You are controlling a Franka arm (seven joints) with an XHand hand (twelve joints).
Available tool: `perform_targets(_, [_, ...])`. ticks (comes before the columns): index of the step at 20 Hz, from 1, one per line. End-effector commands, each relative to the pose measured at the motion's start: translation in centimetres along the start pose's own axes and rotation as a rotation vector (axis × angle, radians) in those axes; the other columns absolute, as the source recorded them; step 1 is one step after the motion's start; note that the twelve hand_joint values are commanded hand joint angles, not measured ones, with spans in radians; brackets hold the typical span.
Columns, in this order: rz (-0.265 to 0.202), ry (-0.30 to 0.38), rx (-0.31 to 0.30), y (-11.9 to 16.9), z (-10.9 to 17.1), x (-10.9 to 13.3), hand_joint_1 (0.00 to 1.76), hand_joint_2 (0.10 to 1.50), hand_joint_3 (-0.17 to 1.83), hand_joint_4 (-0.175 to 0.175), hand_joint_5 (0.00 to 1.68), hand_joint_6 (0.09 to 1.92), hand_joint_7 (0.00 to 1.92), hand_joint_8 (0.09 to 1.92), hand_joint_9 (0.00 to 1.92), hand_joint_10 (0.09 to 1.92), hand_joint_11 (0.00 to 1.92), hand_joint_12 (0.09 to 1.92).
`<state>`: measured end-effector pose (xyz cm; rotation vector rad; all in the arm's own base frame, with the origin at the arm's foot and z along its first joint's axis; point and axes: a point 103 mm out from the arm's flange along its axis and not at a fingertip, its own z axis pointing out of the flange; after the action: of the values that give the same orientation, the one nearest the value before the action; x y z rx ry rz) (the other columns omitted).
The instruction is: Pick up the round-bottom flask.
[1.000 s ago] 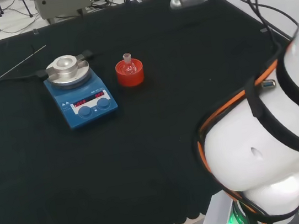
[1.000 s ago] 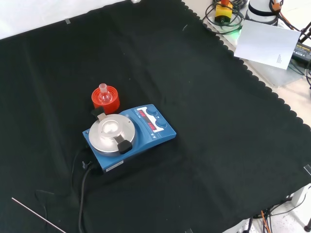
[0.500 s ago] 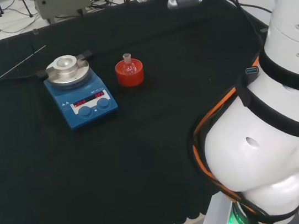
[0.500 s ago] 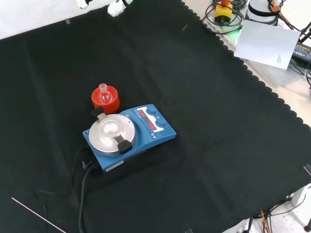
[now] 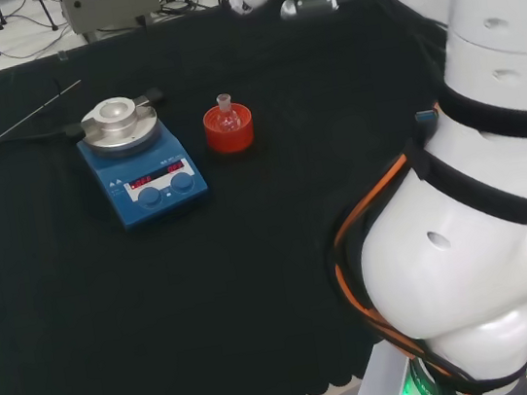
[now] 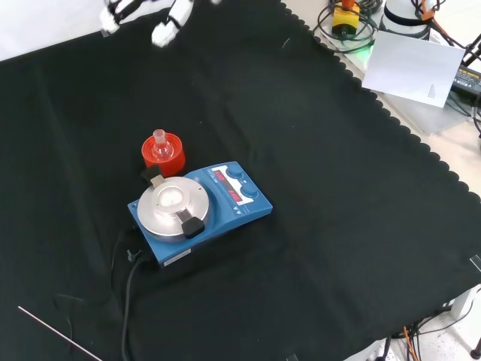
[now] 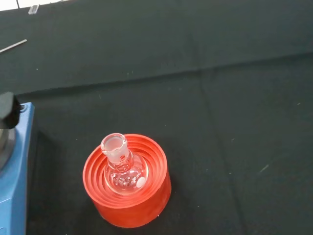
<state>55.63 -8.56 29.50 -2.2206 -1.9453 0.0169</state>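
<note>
1. Far left in the head view there's a thin metal rod (image 5: 38, 108) lying on the black cloth (image 5: 252, 258). It's easy to miss; in the front view it sits at the bottom left corner and its end is cut off by the edge.
2. Next along is the blue stirrer plate (image 5: 142, 170) with a round silver top. A black cable runs off its far side and mostly melts into the cloth, so I can't follow it far.
3. Just right of that in the head view is the round-bottom flask (image 5: 225, 114), sitting upright in its red ribbed stand (image 5: 230, 131), near the stirrer but apart from it. The clear glass is hard to read from there; you mostly get the neck. The wrist view is much better: flask (image 7: 121, 166) bulb down in the stand (image 7: 128, 188), open neck up. Whether there's anything inside, can't tell.
4. The hand (image 6: 143, 19) pokes in at the top left of the front view, well apart from the flask (image 6: 159, 147) and touching nothing. Only white fingertips with black bits show, the rest is cut off by the frame. They look spread and straight, so released, nothing grasped.
5. The right side of the head view is the arm's own big white links (image 5: 483, 225), hiding the cloth behind them.
</note>
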Motion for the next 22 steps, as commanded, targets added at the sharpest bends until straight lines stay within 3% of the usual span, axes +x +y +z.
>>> perform_targets(1, [-0.012, 0.107, 0.041, 7.3, 6.9, 0.0, 0.68, 0.88, 0.46, -0.05, 0.39, 0.09, 0.09, 0.61, 0.19, 0.7, 0.0, 1.09])
perform_targets(9, [-0.014, 0.156, 0.069, 7.2, 10.7, -0.3, 0.69, 0.86, 0.48, -0.048, 0.41, 0.09, 0.1, 0.62, 0.2, 0.7, 0.0, 1.09])
perform_targets(16, [-0.054, 0.219, 0.086, 6.2, 13.9, -0.6, 0.7, 0.81, 0.52, -0.046, 0.43, 0.09, 0.1, 0.62, 0.2, 0.7, 0.0, 1.08])
perform_targets(22, [-0.076, 0.232, 0.079, 4.7, 15.3, -0.8, 0.71, 0.79, 0.52, -0.045, 0.44, 0.09, 0.11, 0.63, 0.2, 0.7, 0.0, 1.07])
